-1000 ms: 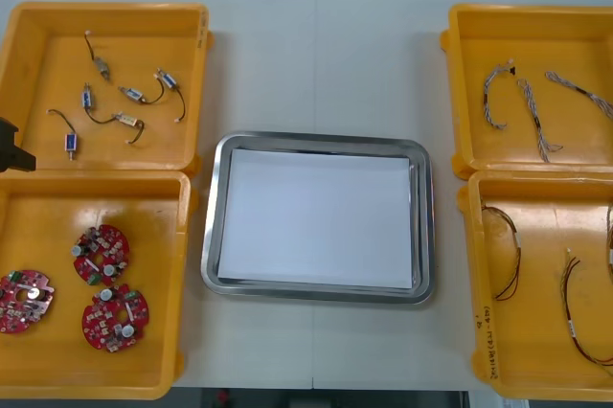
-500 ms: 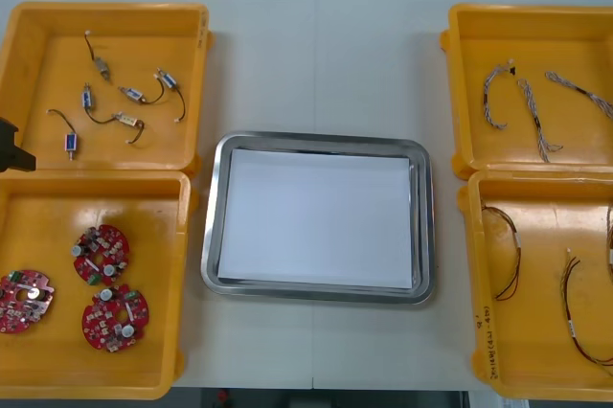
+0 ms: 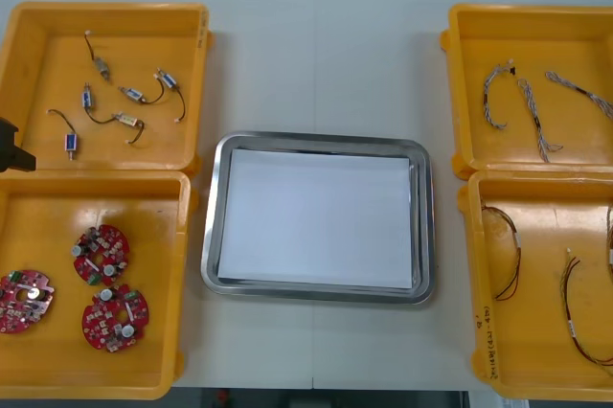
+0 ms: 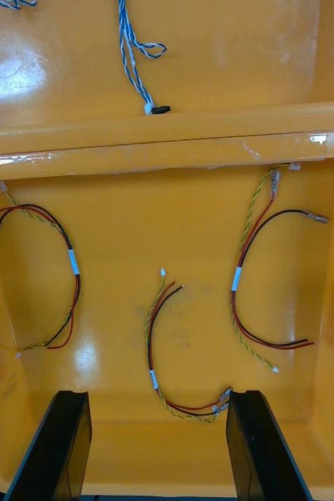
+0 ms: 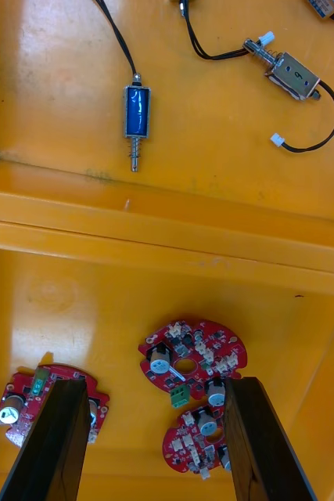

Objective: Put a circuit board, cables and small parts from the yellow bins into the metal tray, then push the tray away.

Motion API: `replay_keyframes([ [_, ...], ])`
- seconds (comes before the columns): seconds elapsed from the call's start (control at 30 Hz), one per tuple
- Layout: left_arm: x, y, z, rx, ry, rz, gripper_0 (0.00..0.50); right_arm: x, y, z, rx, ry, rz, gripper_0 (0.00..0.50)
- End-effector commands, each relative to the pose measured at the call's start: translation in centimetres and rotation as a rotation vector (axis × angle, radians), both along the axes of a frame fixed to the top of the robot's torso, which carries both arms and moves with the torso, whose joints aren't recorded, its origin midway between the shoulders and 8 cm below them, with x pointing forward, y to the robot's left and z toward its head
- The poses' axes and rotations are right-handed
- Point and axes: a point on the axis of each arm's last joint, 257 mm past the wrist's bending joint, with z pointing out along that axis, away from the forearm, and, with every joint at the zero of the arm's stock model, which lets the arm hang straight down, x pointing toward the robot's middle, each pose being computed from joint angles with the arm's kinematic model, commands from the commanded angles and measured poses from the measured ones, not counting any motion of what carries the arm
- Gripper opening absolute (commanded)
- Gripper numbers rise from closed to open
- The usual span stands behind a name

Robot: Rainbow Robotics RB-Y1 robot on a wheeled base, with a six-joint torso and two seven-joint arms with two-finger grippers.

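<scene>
Left gripper (image 5: pixel 152 387): jaws wide, hovering over the near left yellow bin (image 3: pixel 96 179), right above the round red circuit boards (image 5: pixel 192 362).
Right gripper (image 4: pixel 157 395): also wide, over the near right bin, with the red and yellow cables (image 4: pixel 73 266) below it.
Circuit boards: three lie flat. They look stiff and light with delicate parts on top, so the safer hold is probably across the bare rim.
Cables: limp and light, likely to dangle and snag. A pinch mid-loop looks best.
Small metal parts (image 5: pixel 136 112): in the far left bin, compact and trailing thin leads. Grip the body.
Metal tray (image 3: pixel 213 236): centre, white inside, nothing in it yet. It is rigid and should slide easily.
</scene>
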Motion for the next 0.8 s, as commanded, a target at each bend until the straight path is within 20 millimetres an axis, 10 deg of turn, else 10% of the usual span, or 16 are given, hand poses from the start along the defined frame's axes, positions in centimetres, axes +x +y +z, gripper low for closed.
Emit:
replay_keyframes([
  [0.03,0.5,0.8,2.3,0.067,-0.033,-0.044,0.500,0.0,0.0,0.3,-0.009,-0.007,0.004,0.500],
  [0.6,0.5,0.8,2.3,0.067,-0.033,-0.044,0.500,0.0,0.0,0.3,-0.009,-0.007,0.004,0.500],
  [0.67,-0.5,0.9,-0.1,0.084,0.028,-0.098,0.500,0.0,0.0,0.3,-0.009,-0.007,0.004,0.500],
  [0.8,-0.8,1.4,0.0,0.111,0.042,-0.105,0.500,1.2,-0.5,2.8,-0.016,-0.076,-0.003,0.500],
])
